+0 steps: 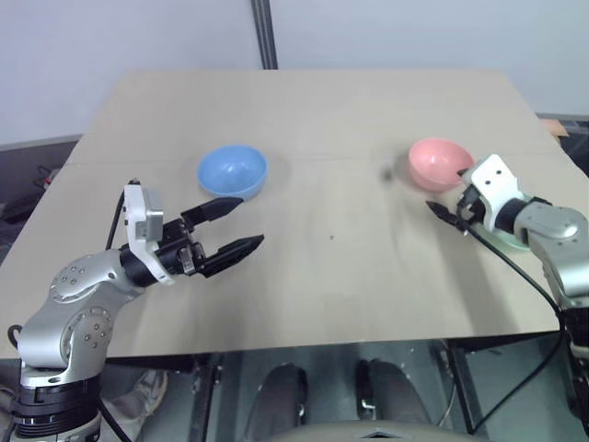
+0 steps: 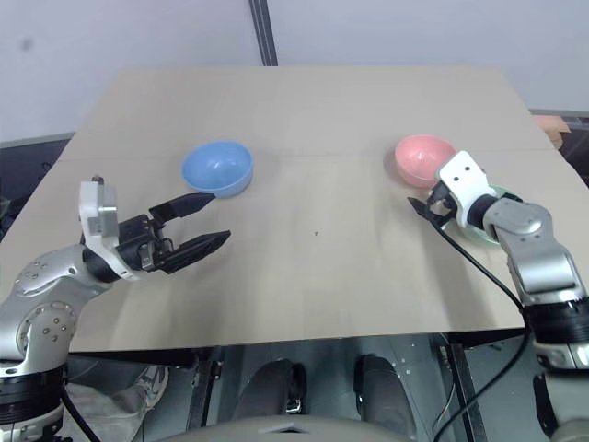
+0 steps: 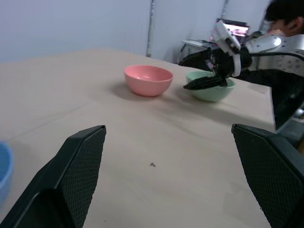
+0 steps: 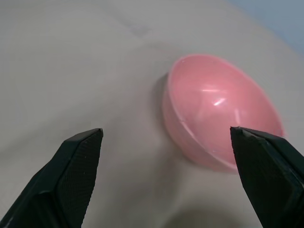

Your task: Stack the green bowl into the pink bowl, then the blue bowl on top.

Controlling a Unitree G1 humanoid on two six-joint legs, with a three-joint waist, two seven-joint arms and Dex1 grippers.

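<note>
Right hand wide open, empty, over green bowl, beside pink bowl.

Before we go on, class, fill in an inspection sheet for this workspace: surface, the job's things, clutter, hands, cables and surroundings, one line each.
Surface: pale wooden table, with a small dark speck near the middle.
Job's things: blue bowl upright on the robot's left; pink bowl upright on its right; green bowl beside the pink one, apart from it, not yet stacked.
Clutter: nothing seen.
Hands: left hand open, empty, above the table near the blue bowl; right hand open, empty, over the green bowl.
Cables: black cable running along the right arm; another on the left arm.
Surroundings: pale wall, dark vertical post, a person behind the right arm.
</note>
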